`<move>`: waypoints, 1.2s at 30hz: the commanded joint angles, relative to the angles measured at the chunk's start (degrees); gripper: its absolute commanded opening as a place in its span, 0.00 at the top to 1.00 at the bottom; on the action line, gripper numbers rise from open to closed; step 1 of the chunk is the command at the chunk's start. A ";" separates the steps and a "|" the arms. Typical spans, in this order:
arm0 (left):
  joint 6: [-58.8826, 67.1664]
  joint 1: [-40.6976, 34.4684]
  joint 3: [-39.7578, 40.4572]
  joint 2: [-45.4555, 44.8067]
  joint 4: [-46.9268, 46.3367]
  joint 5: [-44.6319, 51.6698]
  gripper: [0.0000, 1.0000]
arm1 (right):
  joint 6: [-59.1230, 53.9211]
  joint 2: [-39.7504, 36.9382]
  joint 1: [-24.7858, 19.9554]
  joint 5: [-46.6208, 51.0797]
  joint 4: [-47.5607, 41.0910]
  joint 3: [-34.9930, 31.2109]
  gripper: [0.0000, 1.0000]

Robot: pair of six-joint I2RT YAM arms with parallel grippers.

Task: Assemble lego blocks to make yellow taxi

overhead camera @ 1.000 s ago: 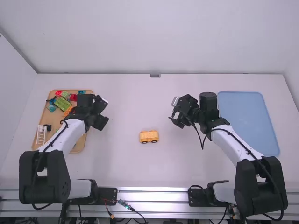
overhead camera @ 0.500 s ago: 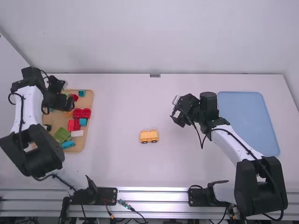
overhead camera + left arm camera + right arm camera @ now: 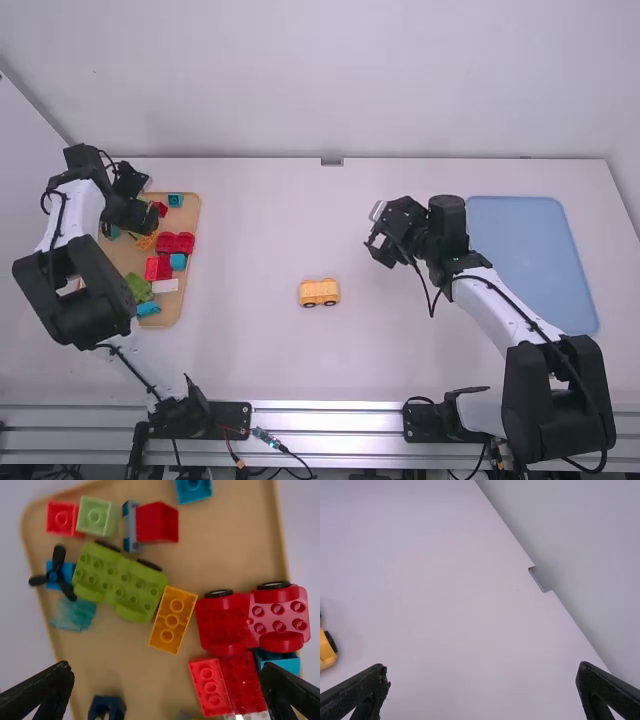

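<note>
"Which claw is nearer the yellow-orange, oblong plastic brick (image 3: 173, 620)?"

"The left claw (image 3: 167, 680), I'd say. It's open and empty, above the tan tray (image 3: 125, 652) where the brick lies. The right claw (image 3: 483, 672) is open too, but well apart."

"How does the brick's long axis run?"

"Roughly square to the line joining the left claw's fingertips, slightly slanted. A small turn should let it close across the narrow width."

"And the yellow wheeled plastic car base (image 3: 320, 292)?"

"On the white tabletop (image 3: 250, 350), between the arms."
</note>
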 commanded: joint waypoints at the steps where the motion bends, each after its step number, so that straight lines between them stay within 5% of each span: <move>1: 4.97 2.16 -0.52 0.02 -0.15 4.92 0.01 | 0.39 -0.77 -0.22 -0.07 -0.13 -0.24 0.01; 12: 11.38 8.46 -0.44 0.44 -3.21 12.04 0.01 | 2.34 -0.77 -0.22 -0.07 1.11 -0.24 0.01; 17: 13.08 7.23 5.51 5.11 -8.90 11.39 0.01 | 3.69 -0.77 -0.22 -0.09 2.67 -0.24 0.01; 25: 9.54 2.75 20.70 18.01 -20.98 -4.28 0.01 | 3.63 -0.77 -0.20 -0.07 2.47 -0.24 0.01; 36: 12.84 -0.85 18.03 20.83 -17.86 -7.65 0.01 | 3.91 -0.77 -0.22 0.11 2.56 -0.24 0.01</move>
